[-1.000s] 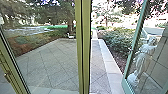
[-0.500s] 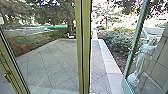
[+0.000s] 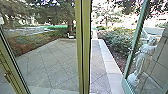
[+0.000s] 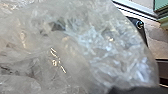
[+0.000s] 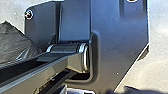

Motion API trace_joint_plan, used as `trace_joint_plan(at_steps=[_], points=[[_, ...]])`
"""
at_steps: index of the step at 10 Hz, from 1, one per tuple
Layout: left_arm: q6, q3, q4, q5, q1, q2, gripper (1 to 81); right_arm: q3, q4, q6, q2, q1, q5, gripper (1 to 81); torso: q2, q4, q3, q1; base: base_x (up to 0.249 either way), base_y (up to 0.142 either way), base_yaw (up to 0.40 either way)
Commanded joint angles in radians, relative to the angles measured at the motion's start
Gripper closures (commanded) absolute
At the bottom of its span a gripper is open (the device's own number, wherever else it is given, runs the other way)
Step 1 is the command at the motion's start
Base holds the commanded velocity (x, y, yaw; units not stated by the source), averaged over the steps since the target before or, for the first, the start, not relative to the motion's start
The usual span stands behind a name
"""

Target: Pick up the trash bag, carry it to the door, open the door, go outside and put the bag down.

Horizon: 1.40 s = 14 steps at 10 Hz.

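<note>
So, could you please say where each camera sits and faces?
Head: high on the robot, facing forward and down, past a green door post, onto paving.
Left wrist: on that arm, close on the crumpled trash bag; a corner of the robot's dark plate shows.
Right wrist: on that arm, facing the floor past the plate and a jointed bar.
Both wrist views share the plate and, apparently, the bag.

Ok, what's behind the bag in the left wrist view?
Past the edge of the bag, a corner of the robot's dark plate shows, along with pale floor and a green frame. The rest of the plate, and anything else behind the bag, is covered.
</note>
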Motion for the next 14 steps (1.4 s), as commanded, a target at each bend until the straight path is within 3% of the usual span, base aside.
trace_joint_plan(at_steps=[1, 14], points=[[0.005, 0.007, 0.012, 0.053, -0.040, -0.009, 81.1, 0.005, -0.001, -0.005, 0.003, 0.050, -0.065, 1.0, 0.000, 0.000, 0.000, 0.000, 0.000, 0.000, -0.164], [0.003, 0.005, 0.008, 0.051, -0.040, -0.012, 81.1, 0.005, -0.001, -0.005, 0.005, 0.047, -0.059, 1.0, 0.000, 0.000, 0.000, 0.000, 0.000, 0.000, -0.176]])
